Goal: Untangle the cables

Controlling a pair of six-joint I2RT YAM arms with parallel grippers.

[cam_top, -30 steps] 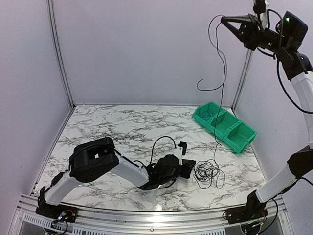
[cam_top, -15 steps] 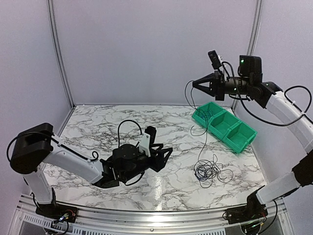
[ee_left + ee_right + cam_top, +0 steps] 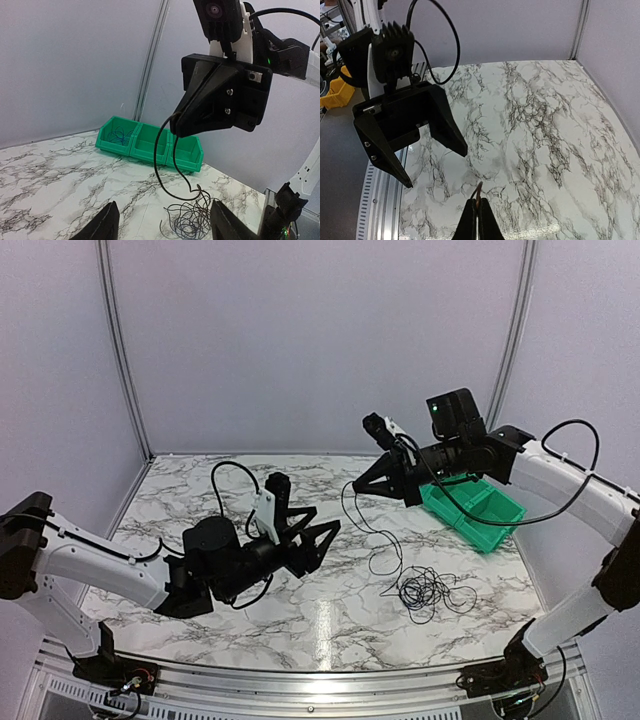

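Observation:
A hand-sized tangle of thin black cables lies on the marble table right of centre; it also shows in the left wrist view. One black wire rises from it in a loop to my right gripper, which is shut on the wire partway along, above the table. My left gripper is open and empty. It hovers left of the tangle and faces the right gripper. A small blue coil lies in the left compartment of the green bin.
A green three-compartment bin stands at the back right, partly behind the right arm. The left gripper fills the left of the right wrist view. The table's metal rail runs along the near edge.
My right gripper has come down from high at the back right to mid-height over the table's middle, still holding the wire. My left gripper has lifted off the table and drawn back left.

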